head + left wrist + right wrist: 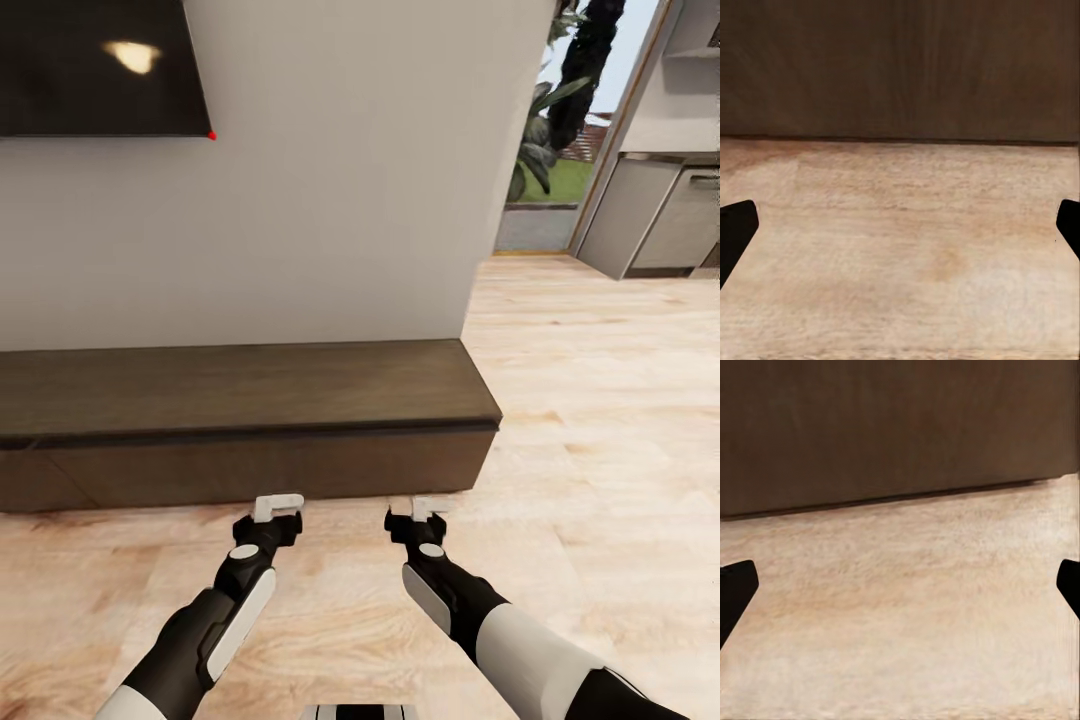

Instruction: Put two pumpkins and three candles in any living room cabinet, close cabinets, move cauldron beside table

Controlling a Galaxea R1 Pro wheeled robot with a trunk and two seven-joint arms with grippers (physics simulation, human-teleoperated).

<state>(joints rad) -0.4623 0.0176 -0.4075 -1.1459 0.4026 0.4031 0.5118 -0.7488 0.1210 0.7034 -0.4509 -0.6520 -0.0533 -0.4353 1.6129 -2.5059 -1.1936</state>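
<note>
The long, low, dark brown cabinet [240,400] stands against the white wall, its flat top bare and its front shut as far as I can see. My left gripper [277,507] and right gripper [430,506] hover side by side just above the wooden floor, a short way in front of the cabinet's base. Both are open with nothing between their fingers. In the left wrist view the cabinet front [900,67] fills the far side, and the right wrist view shows the cabinet front [892,427] too. The pumpkins, candles, cauldron and table are out of view.
A dark wall-mounted screen [95,65] hangs above the cabinet. Light wooden floor [590,400] stretches to the right, past the cabinet's end, toward a glass door with plants [555,120] and grey kitchen units [665,215].
</note>
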